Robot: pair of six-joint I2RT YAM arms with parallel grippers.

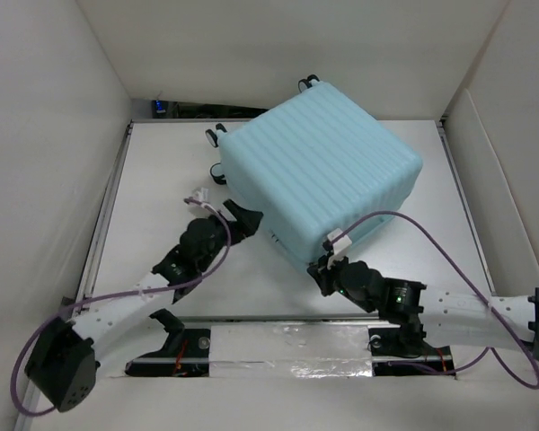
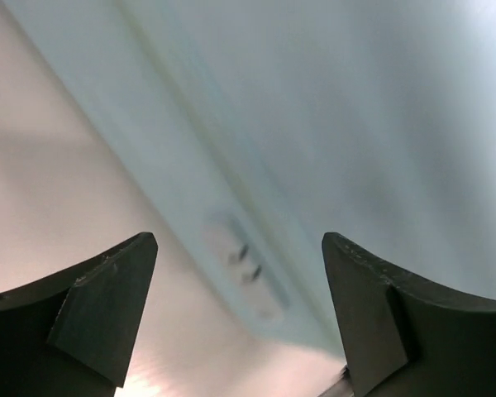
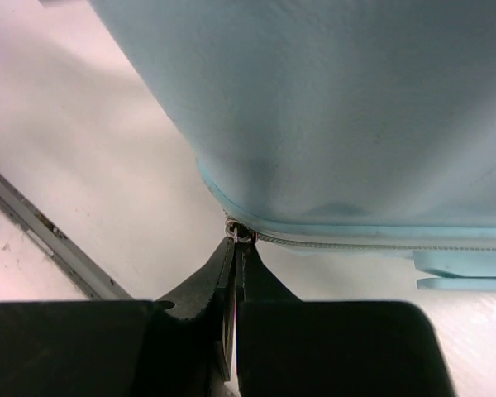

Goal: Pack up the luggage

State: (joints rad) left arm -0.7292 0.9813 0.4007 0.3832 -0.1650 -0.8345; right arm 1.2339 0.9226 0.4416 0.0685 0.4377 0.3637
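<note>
While my right gripper (image 3: pixel 234 248) pinches the zipper pull (image 3: pixel 241 234) at the near corner of the luggage (image 1: pixel 319 171), closed on the table (image 1: pixel 162 162), my left gripper (image 2: pixel 238 241) gapes empty beside it; unbraced, the luggage could slide and the pull slip free.

Luggage (image 1: pixel 328 171) on table (image 1: pixel 162 180); left end effector (image 1: pixel 247 223) beside it, right end effector (image 3: pixel 237 248) seemingly touching.

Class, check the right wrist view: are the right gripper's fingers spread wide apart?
No, the right gripper is shut tight, its tips meeting at the zipper of the luggage.
</note>
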